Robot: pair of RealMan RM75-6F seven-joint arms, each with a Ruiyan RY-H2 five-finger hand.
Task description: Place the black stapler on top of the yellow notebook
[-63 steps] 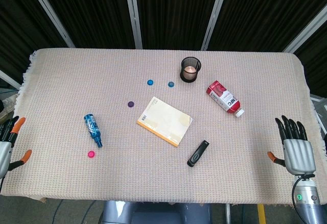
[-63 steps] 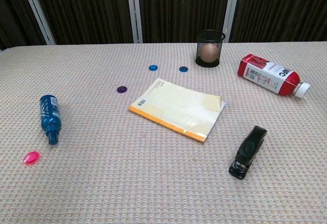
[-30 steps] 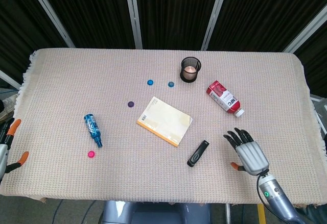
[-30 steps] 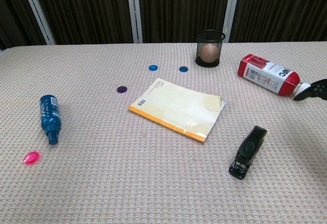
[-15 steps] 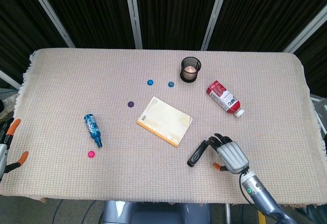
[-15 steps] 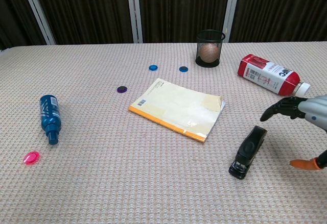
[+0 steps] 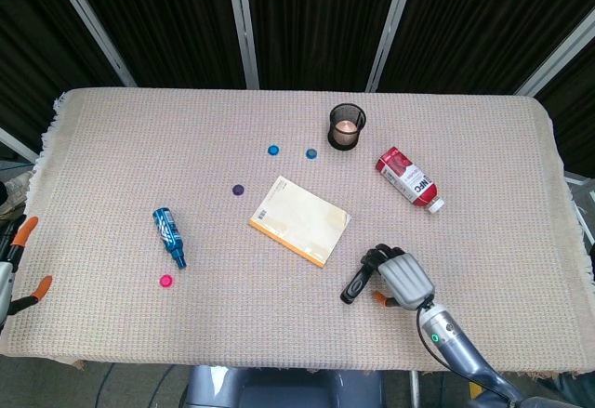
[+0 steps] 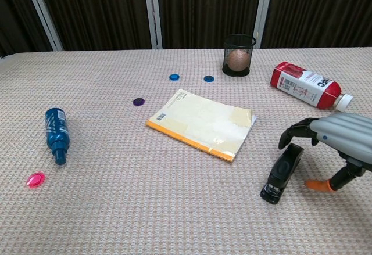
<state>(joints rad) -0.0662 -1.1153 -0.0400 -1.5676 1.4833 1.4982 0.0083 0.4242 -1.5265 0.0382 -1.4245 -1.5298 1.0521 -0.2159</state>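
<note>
The black stapler (image 7: 356, 284) (image 8: 281, 175) lies flat on the woven cloth, just right of and nearer than the yellow notebook (image 7: 299, 219) (image 8: 202, 123). Over the stapler's far end arches my right hand (image 7: 395, 276) (image 8: 331, 139), its dark fingers curved down above that end. Its orange-tipped thumb is spread apart on the stapler's right side, and nothing is gripped. My left hand (image 7: 9, 264) shows only at the table's left edge in the head view, fingers apart and holding nothing.
A blue bottle (image 7: 169, 235) (image 8: 56, 133) and a pink disc (image 7: 165, 281) lie at the left. A purple disc (image 7: 239, 189) and two blue discs (image 7: 273, 150) sit behind the notebook. A black mesh cup (image 7: 347, 126) and a red bottle (image 7: 409, 179) (image 8: 307, 91) are at the back right.
My right hand has swept in from the table's right edge toward the left and now arches over the stapler. The stapler, the notebook and the left hand have stayed put.
</note>
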